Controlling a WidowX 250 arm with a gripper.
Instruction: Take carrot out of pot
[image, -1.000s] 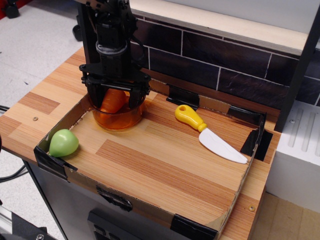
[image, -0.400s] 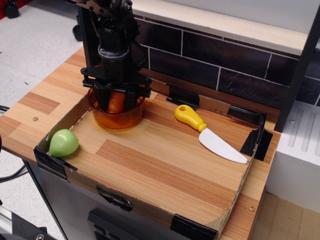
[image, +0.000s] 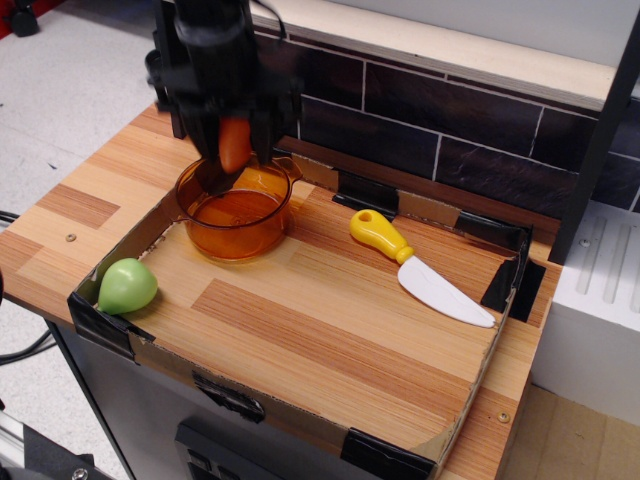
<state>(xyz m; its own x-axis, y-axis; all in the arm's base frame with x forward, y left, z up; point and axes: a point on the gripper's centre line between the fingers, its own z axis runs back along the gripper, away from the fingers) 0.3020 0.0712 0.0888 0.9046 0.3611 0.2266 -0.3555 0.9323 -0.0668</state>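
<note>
The amber transparent pot (image: 233, 213) stands at the back left of the wooden tray, with nothing showing inside it. My black gripper (image: 235, 135) hangs above the pot's back rim and is shut on the orange carrot (image: 234, 143). The carrot points down, its blunt tip just above the rim, clear of the pot. The carrot's upper part is hidden between the fingers.
A light green pear toy (image: 127, 285) lies in the tray's front left corner. A toy knife (image: 415, 266) with a yellow handle and white blade lies at the right. Low cardboard walls (image: 300, 417) ring the tray. A dark tiled wall (image: 450, 120) stands behind.
The gripper closed on the carrot inside the pot, then rose with it. The carrot now hangs above the rim, and the pot stayed in place.
</note>
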